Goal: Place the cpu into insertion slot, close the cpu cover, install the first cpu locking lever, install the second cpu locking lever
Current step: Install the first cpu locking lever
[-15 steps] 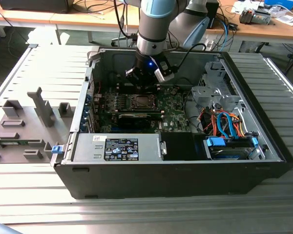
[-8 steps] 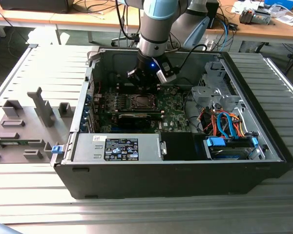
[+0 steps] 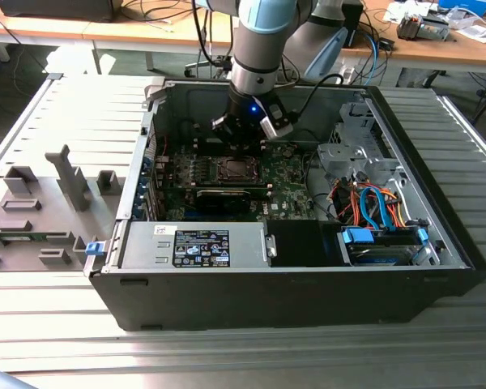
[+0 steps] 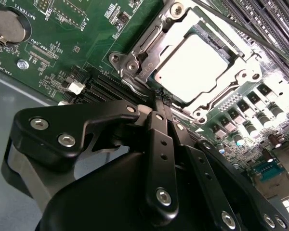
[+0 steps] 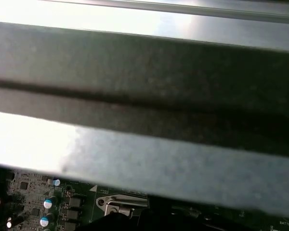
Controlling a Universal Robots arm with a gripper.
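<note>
Your tool has its fingers pressed together, holding nothing, with the tips touching the edge of the cpu cover. You can see the cover lying flat over the cpu, which sits in the insertion slot inside the open computer case on the surface.

The arm has pale blue and silver-grey segments, with a blue light near its wrist. Its gripper has black linkages fastened with silver screws.
</note>
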